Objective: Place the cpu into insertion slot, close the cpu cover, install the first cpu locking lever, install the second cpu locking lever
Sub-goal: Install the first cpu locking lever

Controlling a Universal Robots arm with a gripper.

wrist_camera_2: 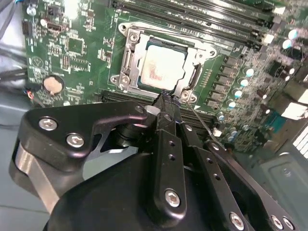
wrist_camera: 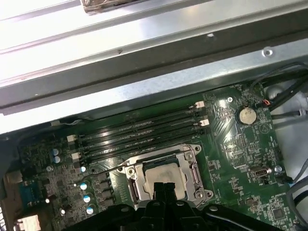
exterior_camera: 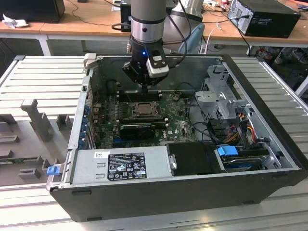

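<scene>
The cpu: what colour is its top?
Pale silver-beige. The cpu shows best in the second wrist view.

The arm (exterior_camera: 148, 21) is held upright at the far middle of the exterior view, with the wrist pointed straight down. The gripper (exterior_camera: 145, 88) is set low. Its fingers (wrist_camera_2: 166, 113) are seen pressed together, tip against tip, in both wrist views.

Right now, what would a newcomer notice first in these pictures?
In the exterior view, the gripper hanging inside the open computer case catches the eye first. In the second wrist view, the pale cpu lies framed by the silver cpu cover, with the shut fingers at one corner of the cover.
</scene>
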